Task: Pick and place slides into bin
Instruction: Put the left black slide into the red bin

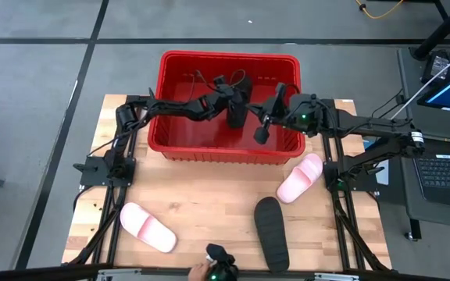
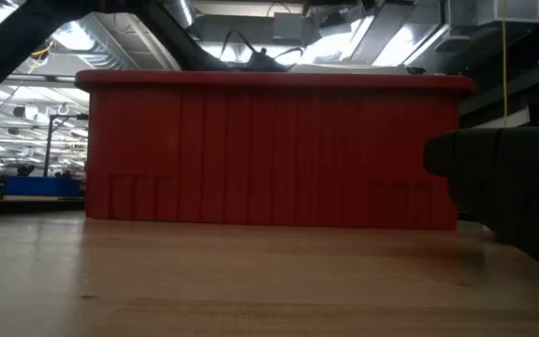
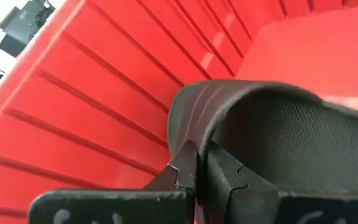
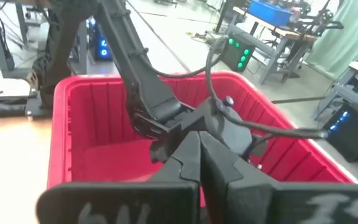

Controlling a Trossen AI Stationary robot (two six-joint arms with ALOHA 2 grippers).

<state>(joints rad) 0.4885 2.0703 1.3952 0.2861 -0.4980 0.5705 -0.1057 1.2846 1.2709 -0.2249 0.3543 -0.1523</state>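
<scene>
My arms are dark and jointed, black cables looping along them; a green light glows on my right arm [image 1: 303,119].

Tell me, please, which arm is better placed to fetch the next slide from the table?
Probably right. Its claw is shut and empty, beside the left one; the left claw holds a slide over the bin.

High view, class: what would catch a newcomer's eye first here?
The big red bin at the table's far side, with both dark arms reaching over it. The left pincer is shut on a black slide inside the bin; the right pincer, shut and empty, hangs beside it. Three slides lie on the table: two pink, one black.
</scene>
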